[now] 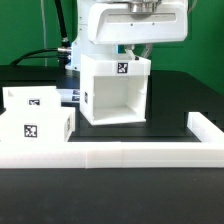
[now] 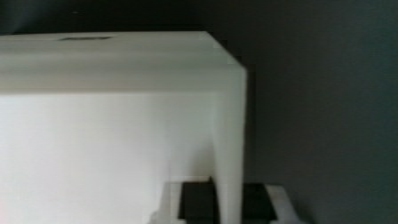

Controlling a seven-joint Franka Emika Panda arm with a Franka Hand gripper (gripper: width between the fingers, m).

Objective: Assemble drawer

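Note:
The white hollow drawer housing [image 1: 113, 92] stands in the middle of the table, with its open side facing the exterior view and a tag on its upper front. My gripper [image 1: 134, 50] comes down from above onto the housing's top right edge. In the wrist view the gripper [image 2: 228, 203] has its two dark fingers [image 2: 194, 203] on either side of a thin white wall of the housing [image 2: 125, 130] and is closed on it. Two smaller white trays with tags [image 1: 28, 99] [image 1: 38, 127] sit at the exterior view's left.
A long low white border wall [image 1: 140, 153] runs along the front and turns back at the exterior view's right [image 1: 207, 128]. Black cables [image 1: 50, 52] hang behind the arm at the left. The table top is black.

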